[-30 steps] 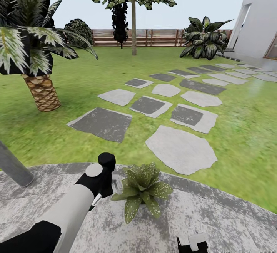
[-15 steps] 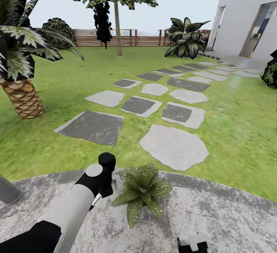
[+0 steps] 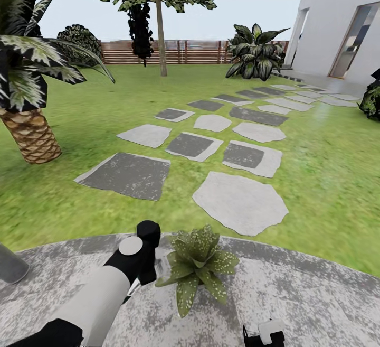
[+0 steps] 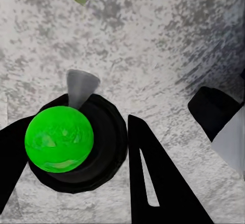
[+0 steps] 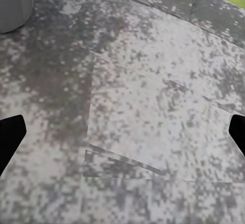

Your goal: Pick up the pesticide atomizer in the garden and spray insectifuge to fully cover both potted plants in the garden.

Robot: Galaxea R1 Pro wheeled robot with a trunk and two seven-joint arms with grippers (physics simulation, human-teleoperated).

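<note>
Left tool (image 4: 87,147) clamped on unlabelled pesticide atomizer (image 4: 71,142); right tool (image 5: 122,132) fingers apart

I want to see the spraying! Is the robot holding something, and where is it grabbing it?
Yes. The left gripper clamps the pesticide atomizer around its dark body, beside the potted plant. The right gripper is open, holding nothing.

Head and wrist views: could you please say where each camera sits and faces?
Head view: on the head, facing forward and down over the green lawn; the white-and-black left arm and right hand show.
Left wrist view: by the left hand, looking down at the green-topped dark pesticide atomizer between its black fingers.
Right wrist view: by the open right hand, looking down.
All share the speckled grey paved patio.
</note>
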